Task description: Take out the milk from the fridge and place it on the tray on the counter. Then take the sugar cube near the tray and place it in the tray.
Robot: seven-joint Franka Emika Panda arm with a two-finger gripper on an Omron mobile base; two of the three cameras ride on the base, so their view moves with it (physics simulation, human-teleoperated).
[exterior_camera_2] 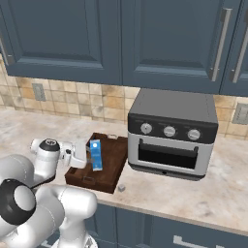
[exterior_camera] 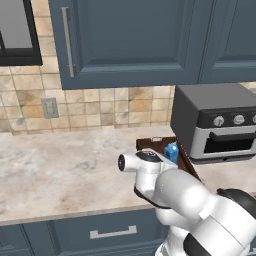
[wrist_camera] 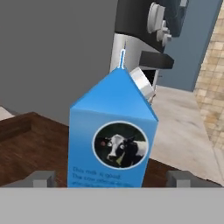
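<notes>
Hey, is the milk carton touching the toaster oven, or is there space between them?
Apart. In the right base view, the milk stands upright over the tray, and a strip of brown tray floor shows plainly between the carton and the toaster oven.

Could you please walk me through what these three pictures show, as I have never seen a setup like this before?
This is a simulated kitchen with a white robot arm on a driving base. Two cameras ride on that base, behind the arm to its left and right; the third sits on the hand and looks along the gripper.

On the counter lies a dark brown tray, with a grey toaster oven beside it. The blue milk carton stands upright in the tray. In the hand view it stands between the two finger tips, which sit apart on either side of it, so I cannot tell whether they grip it. The tiny whitish sugar cube lies on the counter just off the tray's front corner, not yet in it.
</notes>
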